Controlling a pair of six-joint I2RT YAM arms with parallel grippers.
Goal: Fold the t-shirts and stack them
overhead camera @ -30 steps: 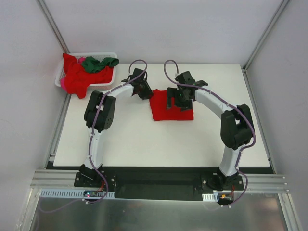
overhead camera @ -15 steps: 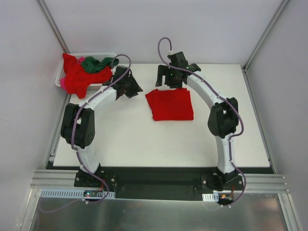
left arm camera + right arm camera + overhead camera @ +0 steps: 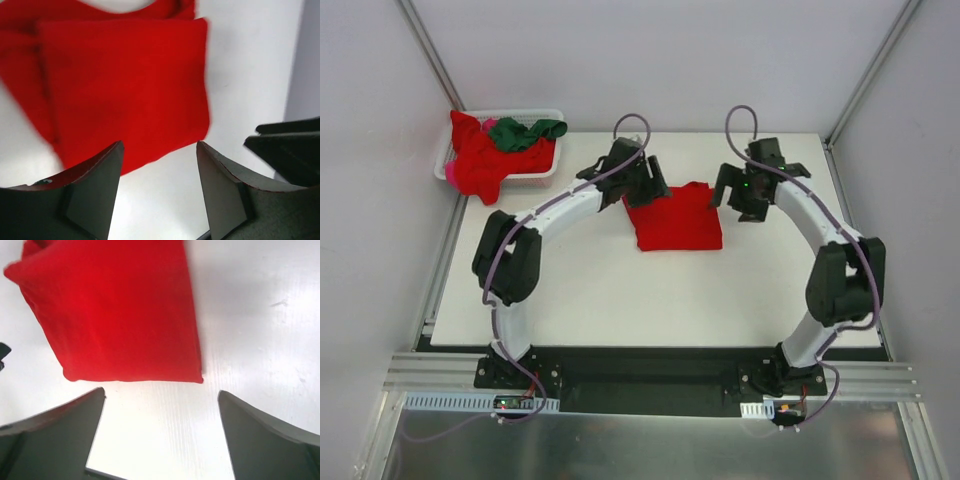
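One red t-shirt [image 3: 677, 216] is lying folded flat on the white desk [image 3: 620, 290], right between the two sets of jaws and just ahead of each pair's tips. The left jaws are hanging partly open and the right jaws are gaping wide, neither gripping anything. So fold one's looking done, I'd guess. Well off beyond the left jaws, a white basket [image 3: 548, 116] is holding crumpled red shirts [image 3: 475, 165] and a green shirt [image 3: 525, 132], all waiting. Plain grey walls [image 3: 650, 60] are boxing it in.
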